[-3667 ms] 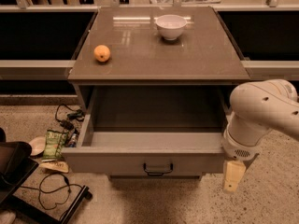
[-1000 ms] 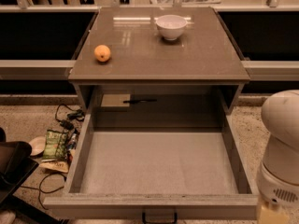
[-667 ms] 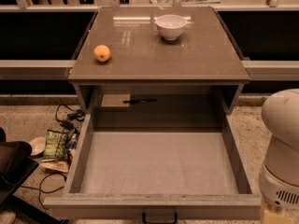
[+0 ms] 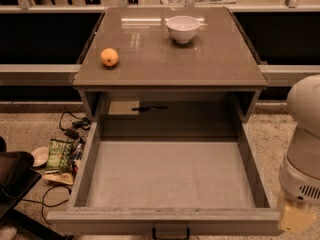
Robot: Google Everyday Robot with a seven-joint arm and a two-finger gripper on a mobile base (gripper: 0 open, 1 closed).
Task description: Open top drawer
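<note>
The top drawer point(image 4: 165, 215) is pulled far out of the grey cabinet, toward the bottom of the camera view. Its grey box interior has a thin black object at the back. Only the top of its front shows, with the small black bar handle point(image 4: 171, 233) at the bottom edge of the view. My gripper point(image 4: 295, 218) hangs below the white arm point(image 4: 305, 144) at the lower right. It is just outside the drawer's front right corner and apart from the handle.
The cabinet top point(image 4: 170, 64) carries an orange fruit point(image 4: 109, 57) at the left and a white bowl point(image 4: 183, 28) at the back. Wrappers and cables point(image 4: 60, 155) lie on the floor to the left, beside a black object point(image 4: 12, 181). Dark shelving runs behind.
The drawer has come much farther out than 3.7 s ago. My arm has drawn back toward the lower right with it. Only my arm has moved over the last second.
</note>
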